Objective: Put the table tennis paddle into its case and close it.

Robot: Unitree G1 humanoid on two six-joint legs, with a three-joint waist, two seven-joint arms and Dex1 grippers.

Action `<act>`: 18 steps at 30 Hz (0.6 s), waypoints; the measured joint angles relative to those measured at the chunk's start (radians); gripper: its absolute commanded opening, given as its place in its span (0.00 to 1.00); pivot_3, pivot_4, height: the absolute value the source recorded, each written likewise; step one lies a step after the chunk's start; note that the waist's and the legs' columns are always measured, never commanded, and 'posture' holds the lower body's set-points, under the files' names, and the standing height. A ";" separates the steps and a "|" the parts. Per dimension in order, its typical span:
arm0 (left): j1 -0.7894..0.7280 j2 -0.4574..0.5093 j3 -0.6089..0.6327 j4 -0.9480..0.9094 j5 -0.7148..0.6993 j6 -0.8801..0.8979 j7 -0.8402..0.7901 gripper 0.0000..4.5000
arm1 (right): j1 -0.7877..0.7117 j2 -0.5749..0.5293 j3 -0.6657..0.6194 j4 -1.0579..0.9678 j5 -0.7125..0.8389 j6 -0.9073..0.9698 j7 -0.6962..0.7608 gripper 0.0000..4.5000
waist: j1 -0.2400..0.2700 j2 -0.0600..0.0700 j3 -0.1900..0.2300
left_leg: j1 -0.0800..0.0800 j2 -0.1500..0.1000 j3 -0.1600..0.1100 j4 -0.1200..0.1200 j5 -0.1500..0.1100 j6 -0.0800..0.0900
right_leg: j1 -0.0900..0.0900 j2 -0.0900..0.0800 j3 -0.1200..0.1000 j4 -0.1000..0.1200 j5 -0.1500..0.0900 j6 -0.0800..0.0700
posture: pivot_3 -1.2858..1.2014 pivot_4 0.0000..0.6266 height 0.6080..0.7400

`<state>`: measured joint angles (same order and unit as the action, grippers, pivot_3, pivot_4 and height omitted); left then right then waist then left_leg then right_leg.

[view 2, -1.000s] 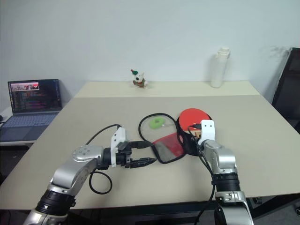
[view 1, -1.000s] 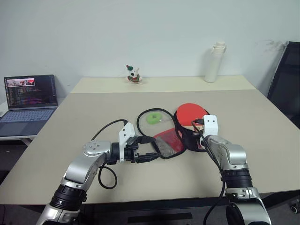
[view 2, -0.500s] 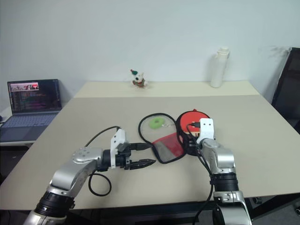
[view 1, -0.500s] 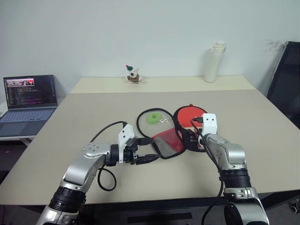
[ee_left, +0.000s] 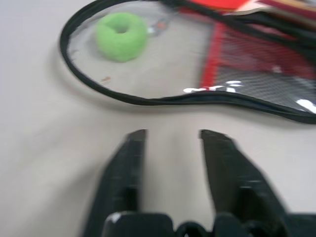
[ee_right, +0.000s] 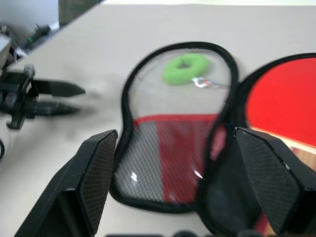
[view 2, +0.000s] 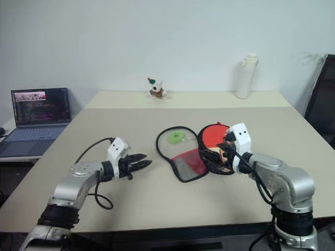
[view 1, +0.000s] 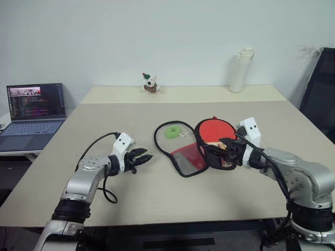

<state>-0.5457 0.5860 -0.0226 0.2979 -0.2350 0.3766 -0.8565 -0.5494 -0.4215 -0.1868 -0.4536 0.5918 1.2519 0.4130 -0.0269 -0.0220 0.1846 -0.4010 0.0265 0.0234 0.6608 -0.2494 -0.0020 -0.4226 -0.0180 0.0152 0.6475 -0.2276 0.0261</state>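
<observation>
Paddle (view 1: 213, 128) sits in the open case (view 1: 201, 151) mid-tabletop (view 1: 131, 193), right pincer (view 1: 226, 148) spread wide over it holding nothing, left pincer (view 1: 142, 157) nearly together off beside it, so honestly the floppy mesh flap could snag or bunch when closing.

one paddle (view 1: 213, 128), one case (view 1: 184, 151), one laptop (view 1: 32, 110)

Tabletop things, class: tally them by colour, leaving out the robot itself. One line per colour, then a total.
Red: 1, the table tennis paddle
Black: 1, the case
Green: 1, the ring pull
White: 2, the bottle and the small toy figure
Total: 5
</observation>
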 measured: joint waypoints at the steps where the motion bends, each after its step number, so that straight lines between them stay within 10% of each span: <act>1: -0.015 -0.011 -0.010 0.024 0.009 -0.006 0.004 0.08 | 0.000 -0.001 0.000 0.001 0.001 0.000 -0.001 0.92 | 0.000 0.000 0.000 | 0.000 0.000 0.000 0.000 0.000 0.000 | 0.000 0.000 0.000 0.000 0.000 0.000 | 0.52 0.24 1.00; 18: -0.286 -0.265 -0.079 0.484 0.130 -0.175 0.070 0.00 | 0.020 -0.070 -0.028 0.007 0.014 -0.039 -0.011 0.92 | 0.010 -0.001 0.001 | -0.002 -0.001 0.002 0.001 0.000 0.000 | 0.000 0.000 -0.001 -0.001 0.001 0.001 | 0.52 0.24 1.00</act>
<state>-0.8314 0.3214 -0.1016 0.7816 -0.1050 0.2015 -0.7867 -0.5292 -0.4914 -0.2143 -0.4470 0.6053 1.2129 0.4024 -0.0167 -0.0234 0.1852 -0.4035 0.0252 0.0255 0.6618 -0.2494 -0.0020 -0.4229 -0.0183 0.0145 0.6464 -0.2269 0.0273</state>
